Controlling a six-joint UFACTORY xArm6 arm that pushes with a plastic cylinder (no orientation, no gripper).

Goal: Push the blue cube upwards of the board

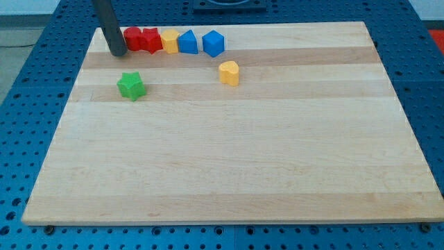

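The blue cube [214,43] sits near the view's top edge of the wooden board [236,173], at the right end of a row of blocks. To its left lie a blue block [187,42], a yellow block [170,41] and two red blocks [150,39] [132,37], all touching or nearly so. My tip [118,52] rests at the left end of this row, just left of the red block, far from the blue cube. The dark rod rises from it toward the view's top.
A yellow heart-shaped block [229,72] lies just below and right of the blue cube. A green star-shaped block [131,85] lies below my tip. A blue perforated table [28,104] surrounds the board.
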